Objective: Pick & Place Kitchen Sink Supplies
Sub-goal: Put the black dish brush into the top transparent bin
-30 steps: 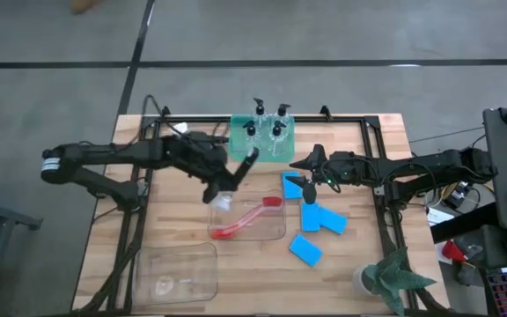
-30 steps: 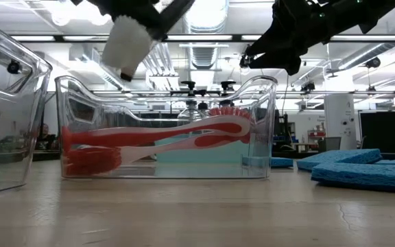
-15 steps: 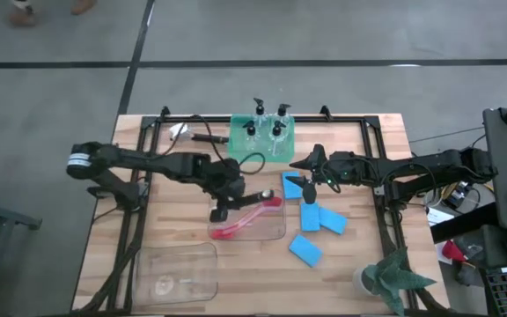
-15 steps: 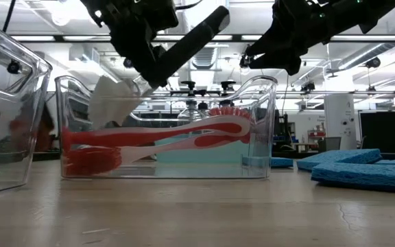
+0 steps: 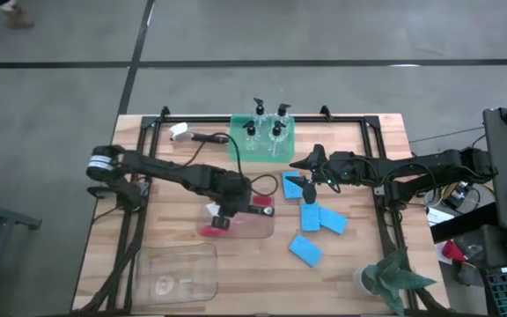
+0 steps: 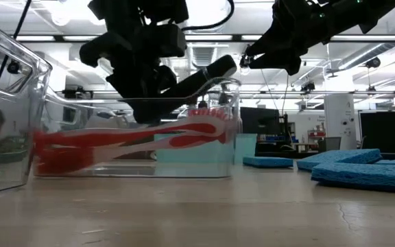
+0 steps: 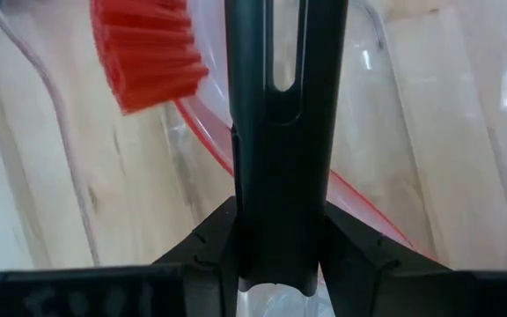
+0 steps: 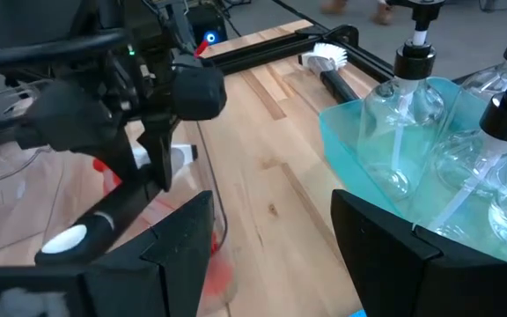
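The left claw [image 5: 225, 214] reaches down into the clear bin [image 5: 252, 231] at the middle of the bench [image 5: 359, 141], clamped on a black brush handle [image 6: 201, 77] that slants up out of the bin; the brush's white head shows just left of the claw's fingers. In the left wrist view the dark handle [image 7: 282, 132] runs straight between the fingers. Under it in the bin lies a red brush [image 6: 125, 137], its bristles [image 7: 146, 53] close beside the handle.

The right claw [image 5: 306, 180] hangs above the bench just to the bin's right, fingers spread apart [image 8: 372, 238] and holding nothing, over the nearest of the blue sponges [image 5: 290, 187]. Three more sponges [image 5: 324, 220] lie farther right of the bin.

Behind the bin stands the green tray [image 5: 238, 145] with four clear pump bottles [image 5: 276, 134] in it. A white-headed brush [image 5: 183, 132] lies on the bench to the tray's left. A second, larger clear bin [image 5: 176, 273] sits in front and left of the first. No readable writing shows on anything.
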Tool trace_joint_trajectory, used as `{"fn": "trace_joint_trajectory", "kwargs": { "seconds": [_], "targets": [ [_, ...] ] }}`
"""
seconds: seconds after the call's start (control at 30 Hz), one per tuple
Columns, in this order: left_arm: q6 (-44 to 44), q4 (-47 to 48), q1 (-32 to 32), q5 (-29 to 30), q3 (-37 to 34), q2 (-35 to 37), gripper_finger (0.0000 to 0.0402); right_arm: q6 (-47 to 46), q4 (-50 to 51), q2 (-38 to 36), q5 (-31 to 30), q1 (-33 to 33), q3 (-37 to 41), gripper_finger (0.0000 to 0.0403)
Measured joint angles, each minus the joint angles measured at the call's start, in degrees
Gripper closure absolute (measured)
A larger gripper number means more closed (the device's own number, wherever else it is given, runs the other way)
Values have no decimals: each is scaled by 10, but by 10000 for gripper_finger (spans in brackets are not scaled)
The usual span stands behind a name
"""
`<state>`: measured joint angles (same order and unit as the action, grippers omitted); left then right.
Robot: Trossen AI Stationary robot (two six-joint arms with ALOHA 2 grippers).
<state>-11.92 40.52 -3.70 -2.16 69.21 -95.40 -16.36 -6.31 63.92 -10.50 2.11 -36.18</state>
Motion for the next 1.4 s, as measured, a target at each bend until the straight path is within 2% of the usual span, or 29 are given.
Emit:
{"fn": "trace_joint_trajectory", "kwargs": {
  "seconds": [0.27,0.5,0.7,0.83,0.97,1.07,1.2,1.4],
  "targets": [
    [14,7,-1,2,1,-12,273,0,0,0,0,0,0,179],
    [17,49,-1,23,27,-8,202,0,0,0,-1,0,0,179],
    [19,155,-1,52,90,-5,164,0,0,0,-1,0,0,179],
    [23,223,-1,101,126,10,163,0,0,0,0,0,0,179],
    [23,266,11,201,122,47,165,0,1,0,0,-1,0,179],
    [23,278,35,252,102,84,165,0,0,0,1,-1,2,179],
    [17,273,92,255,76,134,165,0,0,0,1,-1,6,179],
    [-35,244,215,251,33,173,165,0,0,0,1,-1,12,179]
  ]
}}
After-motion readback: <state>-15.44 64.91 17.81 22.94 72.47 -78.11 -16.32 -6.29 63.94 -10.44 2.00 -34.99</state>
